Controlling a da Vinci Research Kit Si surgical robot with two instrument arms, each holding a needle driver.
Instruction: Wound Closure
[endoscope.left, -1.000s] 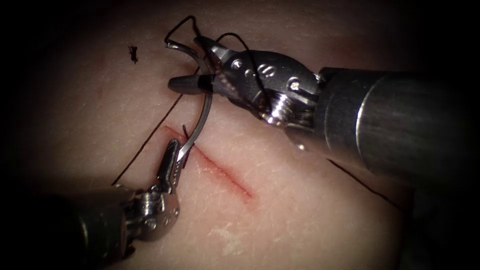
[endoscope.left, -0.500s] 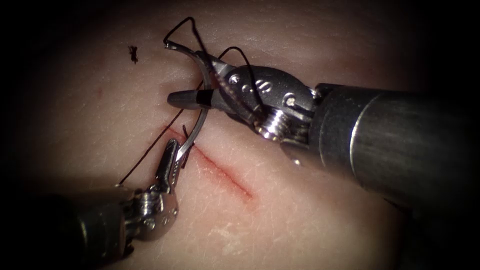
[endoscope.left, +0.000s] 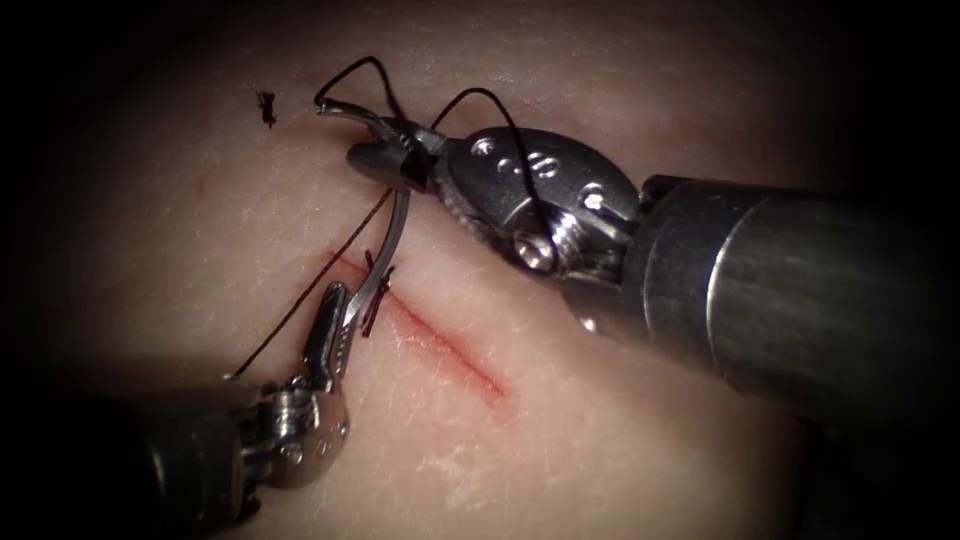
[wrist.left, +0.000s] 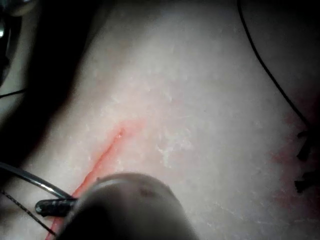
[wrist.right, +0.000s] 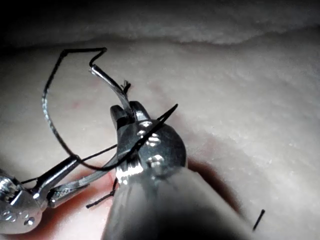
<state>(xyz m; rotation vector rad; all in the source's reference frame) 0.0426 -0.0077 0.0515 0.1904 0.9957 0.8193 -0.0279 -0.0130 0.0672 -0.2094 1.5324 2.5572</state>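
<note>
The curved needle (endoscope.left: 400, 215) stands free of the tissue over the upper end of the cut (endoscope.left: 445, 345). My right tool (endoscope.left: 385, 160) is shut on it close to its thread end, as the right wrist view confirms (wrist.right: 122, 112). The needle's tip end lies beside my left tool (endoscope.left: 335, 305), which comes in from the lower left; its jaws stand parted around the needle (wrist.right: 70, 177) without gripping it. Black thread (endoscope.left: 300, 300) runs from the needle's tail, loops over the right tool and trails down to the left of the cut.
Short dark thread ends (endoscope.left: 375, 295) stick up from the upper end of the cut. A small dark thread scrap (endoscope.left: 266, 106) lies on the tissue at the upper left. Red fluid lines the cut (wrist.left: 107, 150). The right tool's thick shaft (endoscope.left: 800, 290) covers the tissue to the right.
The right jaws have closed on the needle near its tail and shifted slightly up and right. The left jaws, which held the needle near its tip, have let go.
</note>
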